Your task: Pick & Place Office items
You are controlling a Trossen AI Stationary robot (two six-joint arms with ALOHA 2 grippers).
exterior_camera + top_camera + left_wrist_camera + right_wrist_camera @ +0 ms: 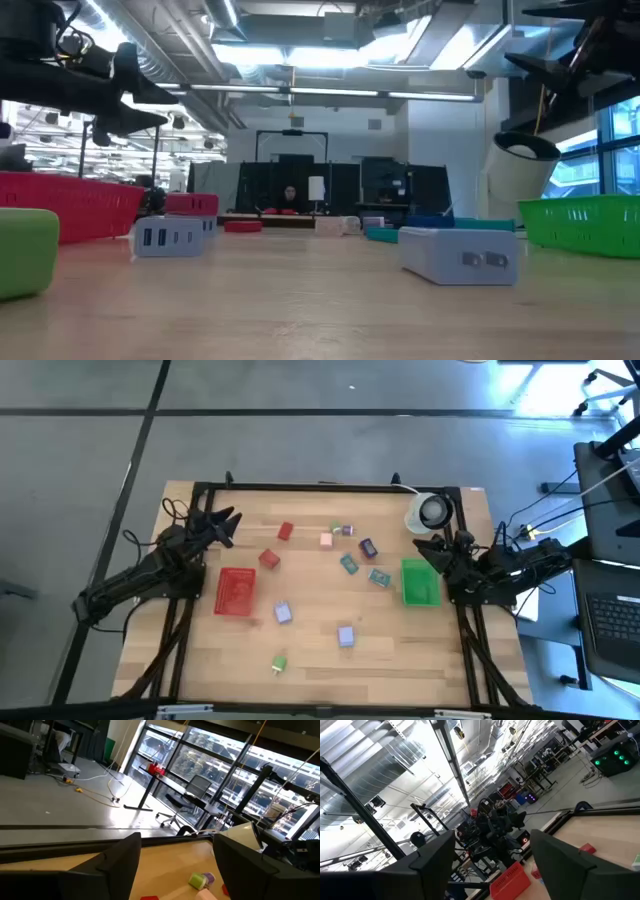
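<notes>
1. The left gripper (228,520) is hovering over the left rear part of the table (400,660), its fingers standing apart and holding nothing.
2. The right gripper (432,550) is hanging at the right side, just beside the green tray (420,583) and near the white roll (430,512); its fingers are spread apart too and gripping nothing.
3. The small office pieces are lying scattered on the wood between the two arms: a red block (285,531) and a pink block (326,540) toward the back, a dark purple piece (367,547) and two teal pieces (349,564) near the middle.
4. Two lavender blocks (283,613) are sitting closer to the front, and a green block (279,662) is resting nearest the front edge.
5. The red tray (236,591) is lying left of centre, well apart from the green tray, with another red block (268,559) sitting just behind it.
</notes>
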